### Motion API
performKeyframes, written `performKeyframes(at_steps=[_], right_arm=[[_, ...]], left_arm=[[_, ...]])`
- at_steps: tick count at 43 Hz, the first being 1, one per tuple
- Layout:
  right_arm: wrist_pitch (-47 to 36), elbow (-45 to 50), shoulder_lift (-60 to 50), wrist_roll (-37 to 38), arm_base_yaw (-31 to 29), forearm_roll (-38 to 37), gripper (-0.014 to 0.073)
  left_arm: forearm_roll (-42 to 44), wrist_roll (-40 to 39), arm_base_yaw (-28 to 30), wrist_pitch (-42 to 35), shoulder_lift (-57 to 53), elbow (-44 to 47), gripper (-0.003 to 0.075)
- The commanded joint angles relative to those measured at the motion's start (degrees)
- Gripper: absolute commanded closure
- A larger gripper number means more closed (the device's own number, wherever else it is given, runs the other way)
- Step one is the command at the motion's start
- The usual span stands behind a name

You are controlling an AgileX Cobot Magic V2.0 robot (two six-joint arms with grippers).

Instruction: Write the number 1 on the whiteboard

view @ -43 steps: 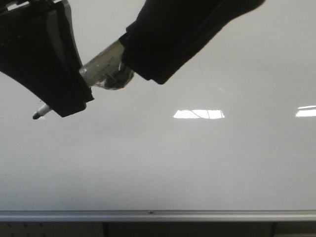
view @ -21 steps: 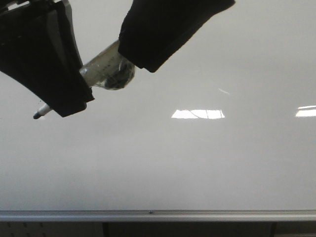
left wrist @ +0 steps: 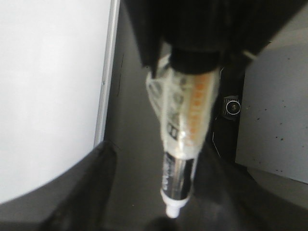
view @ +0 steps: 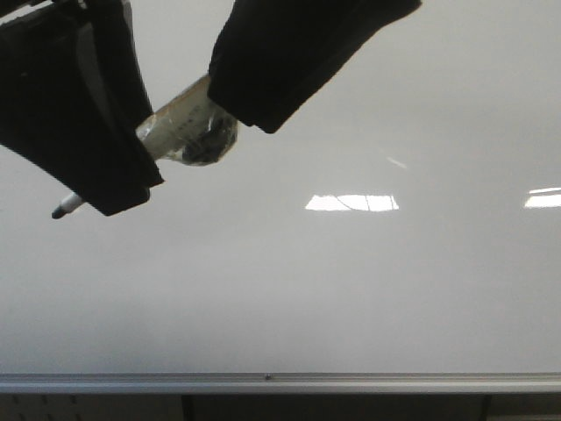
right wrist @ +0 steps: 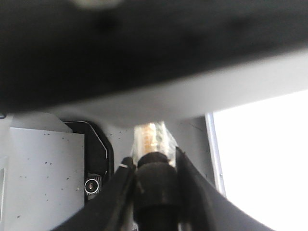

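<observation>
The whiteboard [view: 351,289] fills the front view, with a silver rail [view: 280,382] along its lower edge. No number 1 shows on it. A marker [view: 180,127], wrapped in clear tape, slants across the upper left, its dark tip [view: 59,212] pointing down-left, close to the board. My right gripper [view: 259,110] is shut on the marker's black tail end [right wrist: 153,178]. My left gripper [view: 114,189] hides the marker's middle in the front view. In the left wrist view the marker [left wrist: 180,168] runs between that gripper's fingers [left wrist: 91,192], with a clear gap on one side.
Two bright light reflections [view: 351,203] lie on the board, with a faint pale streak [view: 397,162] above them. Below the rail is a dark strip. The wrist views show a grey speckled panel [left wrist: 274,120] and a dark part with a round knob [right wrist: 91,185].
The right arm slid left over the last second. The left gripper and the marker tip then dipped slightly down and left.
</observation>
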Motion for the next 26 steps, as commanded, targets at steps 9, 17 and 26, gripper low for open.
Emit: performKeyframes(at_steps=[9,17,26], right_arm=[[0.7,-2.1,-3.2,9.7,-2.5,-6.0,0.0638],[5.1,-2.1,-7.3,26.8,-7.9,-18.0,0.0638],[10.8,-0.7,-14.9,49.2,-18.6,-30.2,0.0638]], left_arm=[[0.1,-8.6,6.3,-1.8,-7.5,-1.9,0.0226],[0.1,-14.4,12.3,-1.8,-12.6,-1.6,0.0227],[0.1,-20.1,18.7,-1.8,-17.6,0.2,0.0227]])
